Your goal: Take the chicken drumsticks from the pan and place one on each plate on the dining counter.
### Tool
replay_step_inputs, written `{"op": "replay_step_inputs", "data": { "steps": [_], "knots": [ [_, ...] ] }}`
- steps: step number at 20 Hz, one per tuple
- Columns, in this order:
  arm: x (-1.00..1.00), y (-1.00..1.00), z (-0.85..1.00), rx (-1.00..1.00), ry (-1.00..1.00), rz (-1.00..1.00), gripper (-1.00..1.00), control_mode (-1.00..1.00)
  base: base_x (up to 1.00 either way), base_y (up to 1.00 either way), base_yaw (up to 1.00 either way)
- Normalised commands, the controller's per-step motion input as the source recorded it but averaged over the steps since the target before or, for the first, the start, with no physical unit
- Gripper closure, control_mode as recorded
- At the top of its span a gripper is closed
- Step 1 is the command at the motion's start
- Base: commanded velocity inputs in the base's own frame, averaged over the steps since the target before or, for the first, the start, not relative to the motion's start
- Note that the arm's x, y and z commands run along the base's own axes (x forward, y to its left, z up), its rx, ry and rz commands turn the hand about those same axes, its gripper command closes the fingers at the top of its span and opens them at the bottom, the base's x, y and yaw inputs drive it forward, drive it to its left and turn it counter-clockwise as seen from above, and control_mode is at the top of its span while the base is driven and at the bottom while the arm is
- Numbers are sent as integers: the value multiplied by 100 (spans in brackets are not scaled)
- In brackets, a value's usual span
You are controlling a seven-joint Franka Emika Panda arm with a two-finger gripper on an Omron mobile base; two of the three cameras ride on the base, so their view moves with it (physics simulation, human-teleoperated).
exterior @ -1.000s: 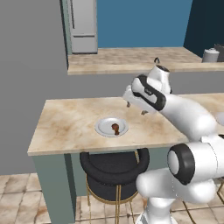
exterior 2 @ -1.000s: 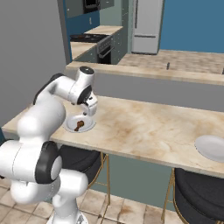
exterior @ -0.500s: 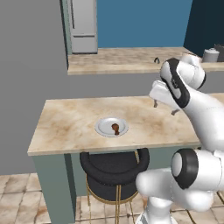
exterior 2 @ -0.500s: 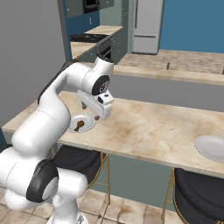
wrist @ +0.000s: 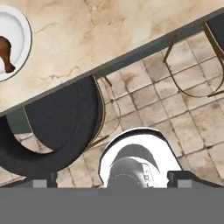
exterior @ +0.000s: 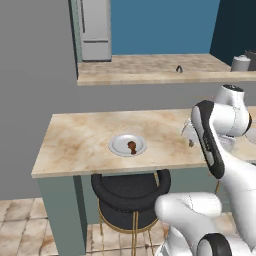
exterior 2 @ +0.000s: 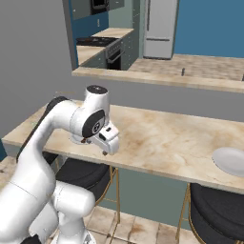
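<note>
Your gripper (exterior 2: 106, 151) is released and empty above the front edge of the bench (exterior: 85, 145), well apart from the near plate (exterior: 120, 146). One drumstick (exterior: 132, 146) already lies on that plate, so I judge this half done. The other plate (exterior 2: 230, 160) waits bare far along the bench with open room between; watch the stool (exterior: 131, 192) below the edge.

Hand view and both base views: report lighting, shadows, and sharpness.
Hand view: flat, even light, crisp drumstick on its plate. Left base view: soft, faint shadow beneath the dining counter. Right base view: second plate glare-free, edges slightly soft.
</note>
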Motion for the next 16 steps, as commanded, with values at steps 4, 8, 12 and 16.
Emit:
{"op": "replay_step_inputs", "data": {
  "steps": [4, 8, 12, 16],
  "knots": [
    [-84, 65, -34, -23, -39, 10, -100, -100, 0, 0, 0],
    [-6, 29, 0, -12, 1, 5, -100, -100, 0, 0, 0],
    [0, 3, 0, -5, 3, 2, -100, -100, 0, 0, 0],
    [0, 0, 0, -1, 0, 2, -100, -100, 0, 0, 0]
  ]
}}
